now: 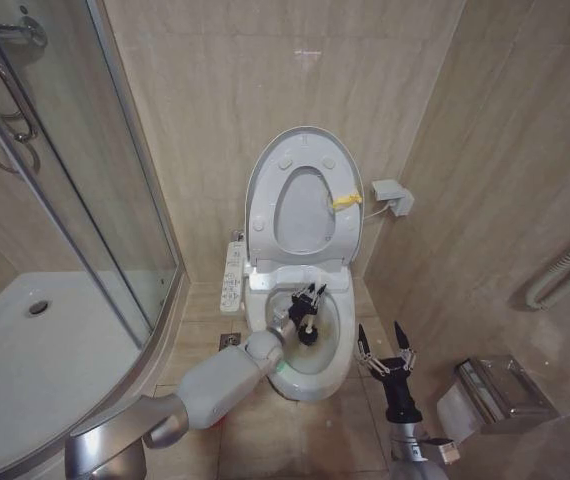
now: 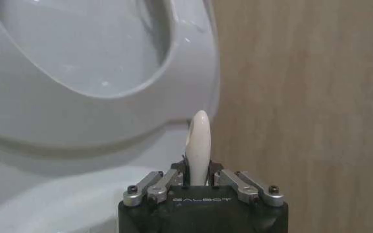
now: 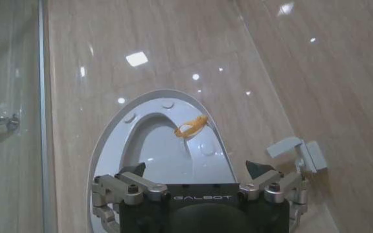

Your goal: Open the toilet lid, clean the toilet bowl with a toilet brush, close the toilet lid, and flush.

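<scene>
R gripper [image 1: 386, 345] nearest, held in air just right of the toilet bowl [image 1: 337, 362], fingers spread, grasping nothing. L arm reaches fwd over bowl; L gripper [image 1: 310, 300] sits above the bowl's inside, fingers clenched on the thin white handle of the toilet brush [image 1: 308, 334], dark bristle head down in the bowl. In L wrist view handle tip [image 2: 199, 141] sticks up between the closed fingers. Behind, toilet lid [image 1: 265, 190] & seat stand upright against back wall, yellow tag [image 1: 345, 201] at seat's right edge. Shower tray [image 1: 25, 350] well off to left
</scene>
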